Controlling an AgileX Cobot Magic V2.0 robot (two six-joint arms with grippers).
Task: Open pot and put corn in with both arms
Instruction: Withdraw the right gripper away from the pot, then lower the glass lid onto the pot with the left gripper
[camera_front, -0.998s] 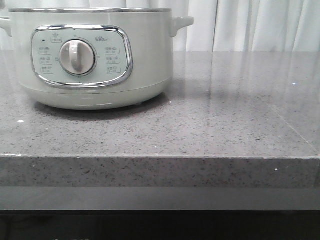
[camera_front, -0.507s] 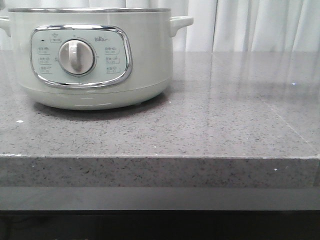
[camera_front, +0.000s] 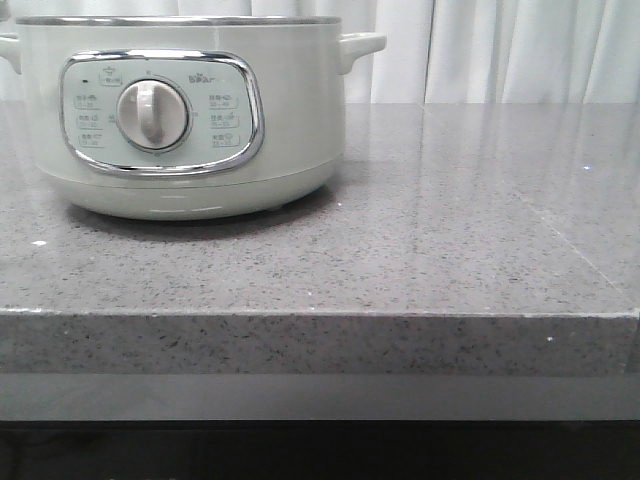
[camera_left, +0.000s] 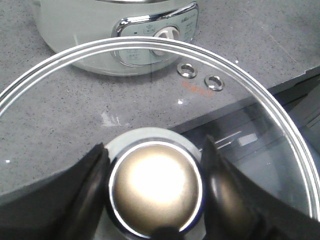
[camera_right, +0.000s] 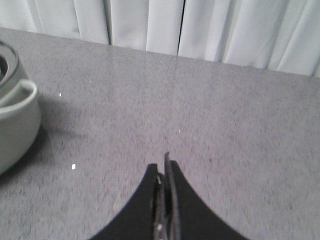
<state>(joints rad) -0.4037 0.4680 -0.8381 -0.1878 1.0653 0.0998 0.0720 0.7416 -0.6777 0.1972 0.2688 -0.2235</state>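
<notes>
The pale-green pot (camera_front: 190, 120) stands at the back left of the grey counter, its dial facing me and its steel rim at the top edge of the front view. In the left wrist view my left gripper (camera_left: 155, 146) is shut on the round metal knob (camera_left: 156, 187) of the glass lid (camera_left: 65, 110). It holds the lid over the counter's front edge, in front of the pot (camera_left: 115, 30). My right gripper (camera_right: 164, 162) is shut and empty above bare counter, to the right of the pot's side handle (camera_right: 22, 97). The corn is out of view. Neither arm shows in the front view.
The grey speckled counter (camera_front: 450, 230) runs right from the pot and ends in a front edge (camera_front: 320, 315). White curtains (camera_front: 500, 50) hang behind it. Two small metal-ringed holes (camera_left: 187, 70) sit in the lid.
</notes>
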